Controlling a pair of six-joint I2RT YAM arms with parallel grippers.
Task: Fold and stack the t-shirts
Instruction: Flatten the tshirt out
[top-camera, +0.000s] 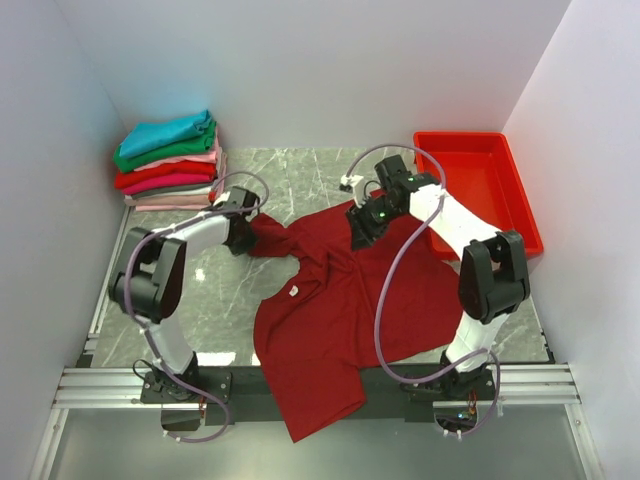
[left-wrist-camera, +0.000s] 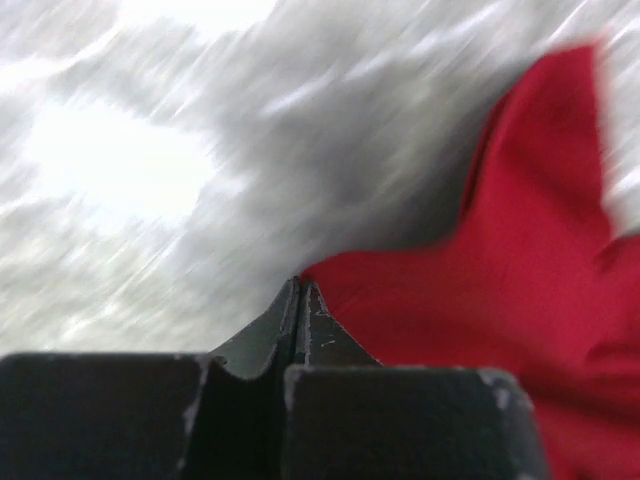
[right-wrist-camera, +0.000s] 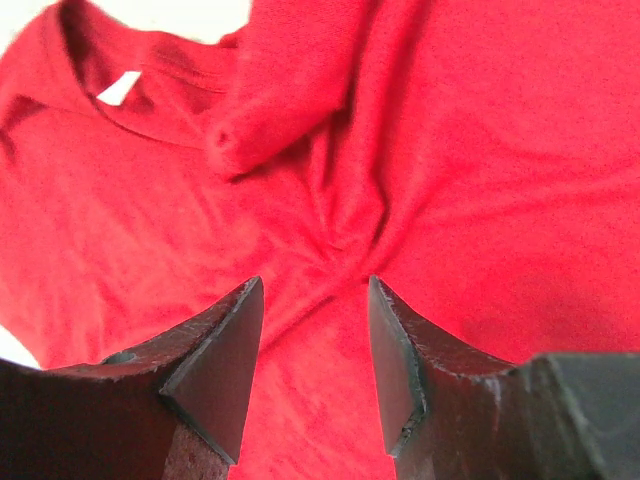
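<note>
A large dark red t-shirt (top-camera: 320, 320) lies spread on the marble table, one sleeve hanging over the near edge and its white neck label (top-camera: 294, 291) facing up. My left gripper (top-camera: 243, 238) is at the shirt's left sleeve. In the left wrist view its jaws (left-wrist-camera: 300, 284) are shut, and a point of the red cloth (left-wrist-camera: 520, 280) runs right into the tips. My right gripper (top-camera: 360, 232) hovers over the shirt's upper right part. It stands open (right-wrist-camera: 313, 282) just above wrinkled cloth (right-wrist-camera: 480, 150), with the label (right-wrist-camera: 120, 88) beyond. Folded t-shirts (top-camera: 170, 160) are stacked at the back left.
A rigid bright red tray (top-camera: 460, 136) stands at the back right beside the right arm. White walls close in the table (top-camera: 230, 290) on three sides. A metal rail runs along the near edge under the shirt's hanging sleeve.
</note>
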